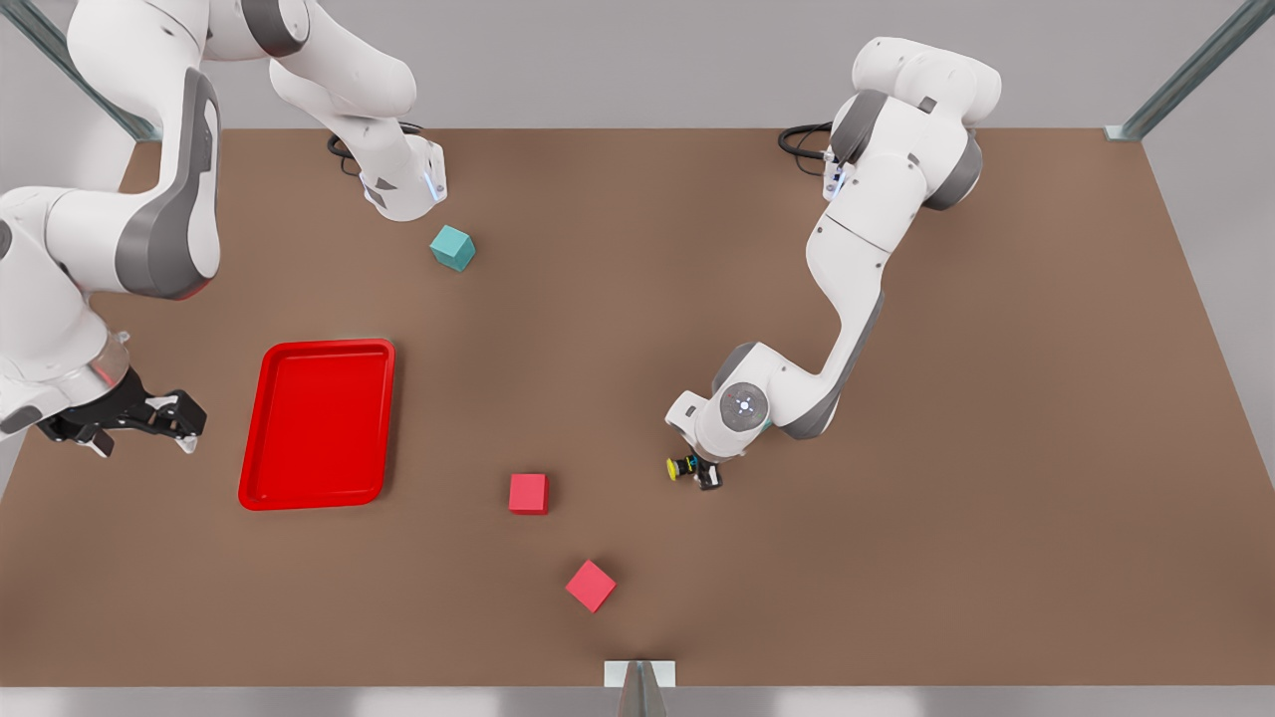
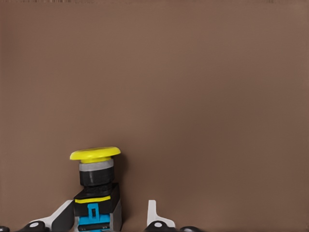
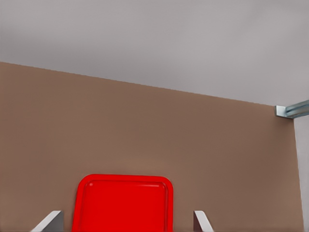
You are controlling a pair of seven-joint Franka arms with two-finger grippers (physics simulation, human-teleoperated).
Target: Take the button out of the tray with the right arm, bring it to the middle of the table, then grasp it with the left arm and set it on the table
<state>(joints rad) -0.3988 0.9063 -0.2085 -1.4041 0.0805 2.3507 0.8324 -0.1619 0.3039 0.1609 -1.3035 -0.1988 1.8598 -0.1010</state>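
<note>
The button point(image 1: 685, 466), with a yellow cap and a dark body, is near the middle of the table point(image 1: 896, 498). In the left wrist view the button point(image 2: 95, 186) stands between the two white fingertips point(image 2: 152, 212) of my left gripper point(image 2: 110, 207). It is close against one fingertip, with a clear gap to the other. In the front view my left gripper point(image 1: 705, 474) hangs low over it, open. My right gripper point(image 1: 144, 438) waits open at the front view's left, beside the red tray point(image 1: 317, 345). The tray point(image 3: 125, 177) holds nothing.
A teal cube point(image 1: 452, 247) lies at the back, near the right arm's base. Two red cubes point(image 1: 528, 493) point(image 1: 591, 585) lie between the tray and the button, toward the front edge. The table's right half is bare.
</note>
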